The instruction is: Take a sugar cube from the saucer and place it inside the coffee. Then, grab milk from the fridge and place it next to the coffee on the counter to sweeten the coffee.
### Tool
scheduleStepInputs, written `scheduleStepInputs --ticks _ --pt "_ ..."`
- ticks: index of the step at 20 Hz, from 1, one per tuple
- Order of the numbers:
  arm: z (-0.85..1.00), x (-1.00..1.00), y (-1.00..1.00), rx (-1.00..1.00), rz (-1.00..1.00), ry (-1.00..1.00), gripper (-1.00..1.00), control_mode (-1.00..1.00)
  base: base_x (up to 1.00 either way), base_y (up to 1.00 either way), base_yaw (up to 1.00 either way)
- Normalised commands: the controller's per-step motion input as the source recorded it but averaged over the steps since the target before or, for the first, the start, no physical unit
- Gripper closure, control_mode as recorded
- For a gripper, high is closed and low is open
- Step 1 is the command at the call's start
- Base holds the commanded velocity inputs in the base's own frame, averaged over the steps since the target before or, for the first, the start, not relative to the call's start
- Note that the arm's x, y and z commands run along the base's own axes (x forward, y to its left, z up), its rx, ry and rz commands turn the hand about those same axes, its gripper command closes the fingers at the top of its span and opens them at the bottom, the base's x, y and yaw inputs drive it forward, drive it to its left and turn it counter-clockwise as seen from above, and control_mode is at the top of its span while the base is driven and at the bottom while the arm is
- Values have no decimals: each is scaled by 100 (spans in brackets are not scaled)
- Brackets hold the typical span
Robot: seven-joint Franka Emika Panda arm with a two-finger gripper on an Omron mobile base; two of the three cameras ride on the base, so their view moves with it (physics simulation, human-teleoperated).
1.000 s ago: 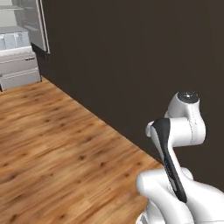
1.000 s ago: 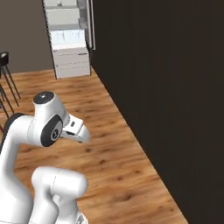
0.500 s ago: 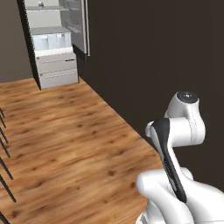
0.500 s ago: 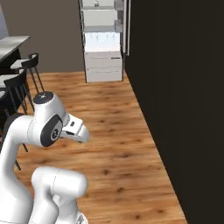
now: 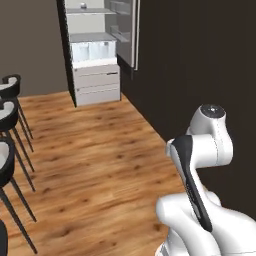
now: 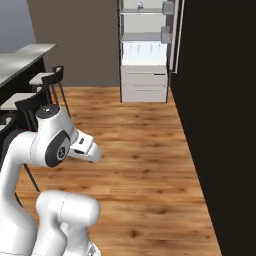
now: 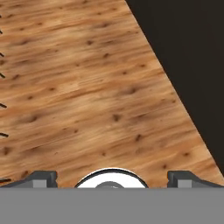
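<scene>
Fridge [image 5: 95,55] standing open at the far end of the wooden floor [image 5: 100,165], door swung aside toward the dark wall [image 5: 200,60], pale interior showing shelves above and grey drawers below. Seen again from the right base view [image 6: 145,55], straight ahead and well apart from the arm. Bar stools [image 5: 10,100] lined up on the side of the fridge away from the dark wall.

End effector [image 7: 112,178] released: fingertips [image 7: 41,178] spread wide with nothing between them, pointed down at bare floor, far short of the fridge.

Milk not made out for certain at this range. A small pale speck on the top fridge shelf [image 6: 140,5], too small to name. Judged to sit somewhere on the fridge shelves, as the task says.

Handling, as a judgement: a small carton, light, with thin walls that give under a hard squeeze. Smooth coated sides likely a little slippery. Best taken across two flat opposite faces of the body, below the gabled top, where the walls are parallel and stiffest. Avoid pinching the sloped top, which would let it slide out. Keep upright while lifting off the shelf, with care for the shelf above and the fridge walls. Moderate grip only, enough to hold without crushing.
</scene>
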Motion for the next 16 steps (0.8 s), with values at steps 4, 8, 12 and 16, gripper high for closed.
scheduleStepInputs --ticks 4,8,12,16 --pt "0 0 0 0 0 0 -100 100 100 -32 10" --pt "0 0 0 0 0 0 -100 100 100 -42 2" --pt "0 0 0 0 0 0 -100 100 100 -35 0" --pt "0 0 0 0 0 0 -100 100 100 -29 1"
